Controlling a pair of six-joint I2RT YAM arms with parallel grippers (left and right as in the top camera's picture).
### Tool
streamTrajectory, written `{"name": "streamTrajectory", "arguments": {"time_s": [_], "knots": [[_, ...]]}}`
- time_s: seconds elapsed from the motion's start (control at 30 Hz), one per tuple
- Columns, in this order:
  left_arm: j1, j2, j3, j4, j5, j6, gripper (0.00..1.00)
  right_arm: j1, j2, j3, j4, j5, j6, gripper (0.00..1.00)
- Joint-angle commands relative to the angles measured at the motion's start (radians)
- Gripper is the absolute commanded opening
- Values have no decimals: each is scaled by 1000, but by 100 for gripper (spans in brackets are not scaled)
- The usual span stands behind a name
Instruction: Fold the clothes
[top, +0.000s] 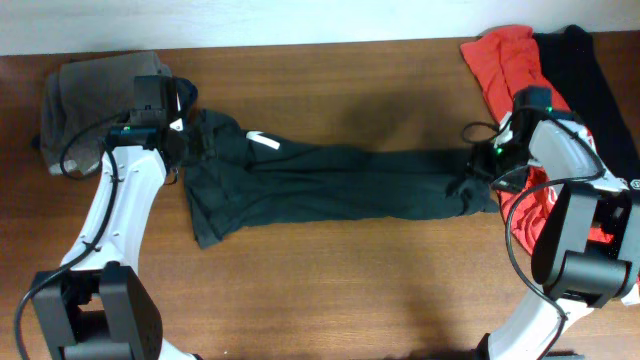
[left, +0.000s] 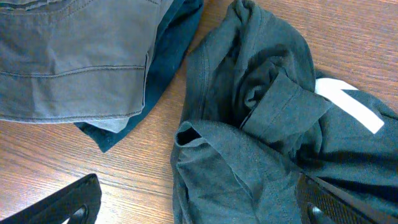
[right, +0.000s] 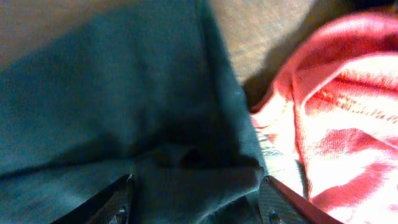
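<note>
Left pincer (top: 172, 118), released, its two fingers (left: 73, 202) spread wide and gripping nothing, hangs over the left end of a dark shirt (top: 340, 185), at about 10 o'clock on the brown wooden counter (top: 330, 300).

The shirt lies in a long, rumpled band across the middle of the counter, from 9 o'clock to 3 o'clock. Its left end is wider and bunched into deep folds. A white mark (top: 265, 141) shows on the cloth at 3 o'clock of the left pincer.

A grey garment (top: 85, 90) sits in a heap in the counter's 10 o'clock corner, at 9 o'clock of the left pincer. The left wrist view shows stitched seams on it, and a navy cloth (left: 165, 68) pokes out from under it, just beside the shirt.

Right pincer (top: 478, 165) is at 3 o'clock on the counter, over the shirt's right end. It is released: its fingers (right: 118, 202) stand apart, with dark cloth below them and a small hump of it rising in the gap, not pinched. Whether the fingertips touch the cloth cannot be told.

A red garment (top: 500, 55) runs from the 1 o'clock corner down under the right arm and touches the shirt's right end. A black garment (top: 590, 85) lies along its 3 o'clock side, at the counter's right edge.
</note>
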Motion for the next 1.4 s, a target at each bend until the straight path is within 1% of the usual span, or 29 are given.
{"name": "streamTrajectory", "arguments": {"time_s": [0.0,0.1,0.27,0.33,0.37,0.47,0.57,0.7,0.77,1.0,1.13,1.23,1.37], "knots": [[2,3,18,-3,-7,16,99,3,0,-75,43,48,60,66],[2,3,18,-3,-7,16,99,3,0,-126,78,47,60,66],[2,3,18,-3,-7,16,99,3,0,-177,129,-22,30,65],[2,3,18,-4,-7,16,99,3,0,-179,139,-29,30,57],[2,3,18,-3,-7,16,99,3,0,-179,144,-30,30,47],[2,3,18,-3,-8,16,99,2,0,-179,148,-40,30,19],[2,3,18,-3,-8,16,99,2,-1,-175,145,-55,30,4],[2,3,17,-3,-8,16,99,-12,-8,-128,90,-69,29,4],[2,3,18,-3,-8,16,99,-27,-19,-90,48,-73,4,4],[2,3,18,-3,-8,16,99,-136,-77,97,-160,-58,-50,4],[2,3,18,-3,-7,16,99,-182,-79,172,-244,-65,-84,4],[2,3,18,-3,-7,16,99,-177,-81,204,-264,-81,-85,4],[2,3,18,-3,-7,16,99,-115,-83,212,-264,-84,-84,4]]}}
